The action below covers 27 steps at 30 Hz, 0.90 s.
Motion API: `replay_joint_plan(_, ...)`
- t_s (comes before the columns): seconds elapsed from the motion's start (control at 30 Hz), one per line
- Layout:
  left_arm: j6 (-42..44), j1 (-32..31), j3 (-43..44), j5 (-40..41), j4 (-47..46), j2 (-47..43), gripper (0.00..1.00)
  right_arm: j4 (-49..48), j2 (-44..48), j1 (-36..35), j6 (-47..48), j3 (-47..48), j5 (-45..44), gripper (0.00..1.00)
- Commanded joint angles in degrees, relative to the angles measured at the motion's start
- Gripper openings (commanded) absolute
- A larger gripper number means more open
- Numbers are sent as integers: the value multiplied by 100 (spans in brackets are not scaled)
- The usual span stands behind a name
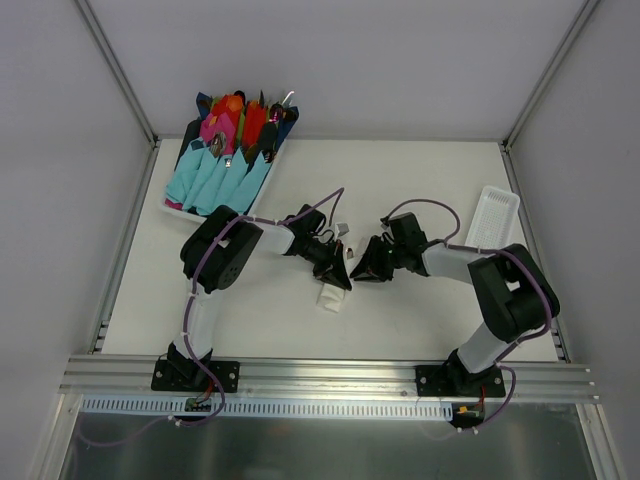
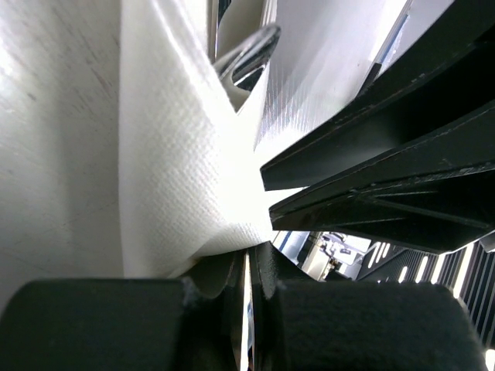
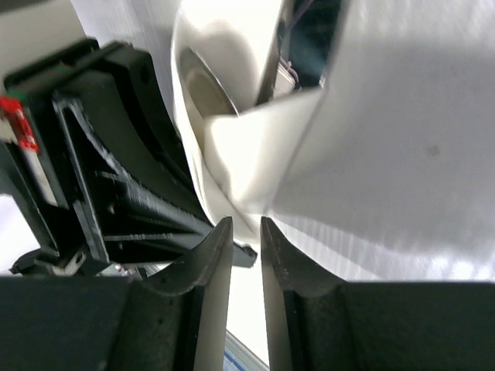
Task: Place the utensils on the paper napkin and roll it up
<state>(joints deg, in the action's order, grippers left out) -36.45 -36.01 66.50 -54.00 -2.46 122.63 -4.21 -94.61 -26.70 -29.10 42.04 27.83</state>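
The paper napkin [image 1: 330, 297] lies in the middle of the table [image 1: 420, 190], wrapped around the utensils [image 2: 249, 56] (which show only at its open end). The left pincer [image 1: 340, 272] reaches across it to its right edge, and the right pincer [image 1: 362, 268] is just right of that. A tray of bundles [image 1: 215, 175] sits far left and a small tray [image 1: 497, 215] far right

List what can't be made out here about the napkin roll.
- Top view: paper napkin mostly hidden under left gripper and right gripper.
- Left wrist view: utensils mostly wrapped by the napkin, count unclear.
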Motion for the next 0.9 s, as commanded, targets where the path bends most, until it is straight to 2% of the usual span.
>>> replay_joint_plan(0.0, 393, 6, -76, 838, 395, 332, 0, 131, 408, 94, 106, -108, 178, 24)
replay_joint_plan(0.33, 419, 15, -58, 821, 422, 332, 0, -71, 250, 42, 71, 6, 398, 24)
replay_joint_plan(0.87, 463, 15, -58, 777, 422, 270, 0, -115, -286, -134, 212, 67, 144, 20)
